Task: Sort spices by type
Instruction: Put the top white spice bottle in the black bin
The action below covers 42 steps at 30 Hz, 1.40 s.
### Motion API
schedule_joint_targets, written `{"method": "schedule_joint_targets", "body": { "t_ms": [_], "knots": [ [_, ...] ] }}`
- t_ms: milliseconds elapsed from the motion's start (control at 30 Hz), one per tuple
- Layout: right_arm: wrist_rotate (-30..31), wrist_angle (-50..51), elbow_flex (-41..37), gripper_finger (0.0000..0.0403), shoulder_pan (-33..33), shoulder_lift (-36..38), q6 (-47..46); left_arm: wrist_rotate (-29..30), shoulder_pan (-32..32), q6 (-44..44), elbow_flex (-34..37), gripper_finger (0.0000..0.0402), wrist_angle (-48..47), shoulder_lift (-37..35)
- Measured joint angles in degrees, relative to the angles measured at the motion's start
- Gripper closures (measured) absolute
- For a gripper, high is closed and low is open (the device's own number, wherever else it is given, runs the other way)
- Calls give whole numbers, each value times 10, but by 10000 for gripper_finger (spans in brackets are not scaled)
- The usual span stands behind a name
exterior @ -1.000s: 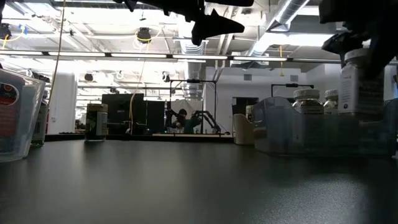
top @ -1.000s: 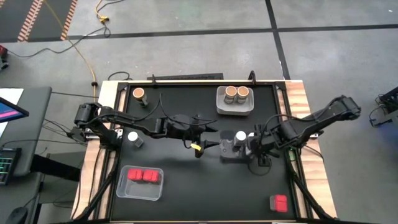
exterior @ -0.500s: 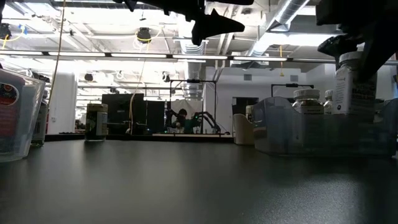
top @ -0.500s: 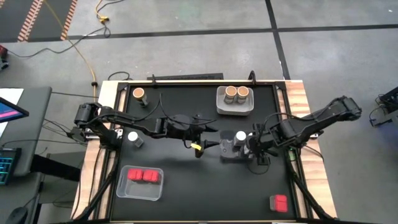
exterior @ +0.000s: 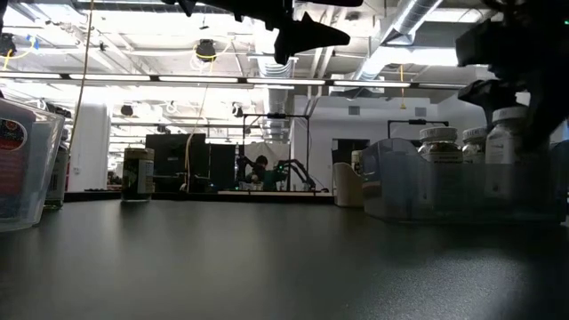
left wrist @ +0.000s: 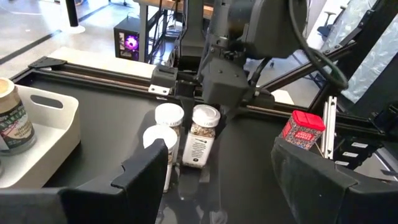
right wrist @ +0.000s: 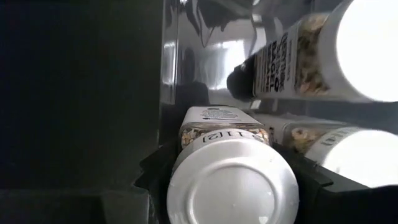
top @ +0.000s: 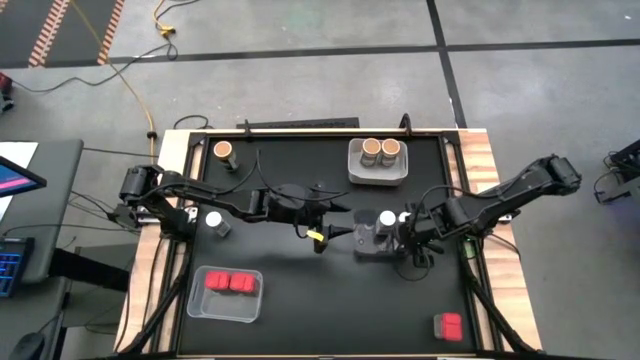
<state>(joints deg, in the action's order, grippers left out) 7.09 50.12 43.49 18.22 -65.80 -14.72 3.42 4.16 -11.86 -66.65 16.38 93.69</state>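
White-lidded jar [right wrist: 231, 177] upright (lid up) in right claw [right wrist: 227, 171]

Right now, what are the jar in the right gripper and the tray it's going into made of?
Jar in the right gripper: clear wall, glass or plastic, can't tell which; the spice shows through it. It has a printed paper-like label and a smooth, matte white lid, probably plastic.

Tray: clear, glossy plastic by the look; jars show through its wall and the room lights reflect on it.
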Motion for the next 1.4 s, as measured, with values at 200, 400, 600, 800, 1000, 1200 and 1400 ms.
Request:
{"method": "schedule_joint_targets", "body": {
  "t_ms": [200, 400, 600, 800, 1000, 1200, 1400],
  "knots": [
    [0, 1, -2, 169, 0, 0, -2, 1, 0, 0, 0, 127, -1, 0],
    [0, 1, -2, 157, 0, 0, -2, 8, 0, 0, 0, 127, -2, 0],
    [0, 1, -2, 155, 0, 0, -2, 8, 0, 10, 0, 127, -2, 0],
    [0, 0, -2, 154, 0, 0, 1, 8, 0, 11, 0, 127, -2, 0],
    [0, 0, -2, 154, 0, 0, 2, 8, 0, 11, 0, 127, -3, 0],
    [0, 0, -2, 152, 0, 0, 2, 7, 0, 11, 0, 127, -3, 0],
    [0, 2, -2, 151, 0, 0, 2, 7, 0, 11, 0, 127, -3, 0]
  ]
}}
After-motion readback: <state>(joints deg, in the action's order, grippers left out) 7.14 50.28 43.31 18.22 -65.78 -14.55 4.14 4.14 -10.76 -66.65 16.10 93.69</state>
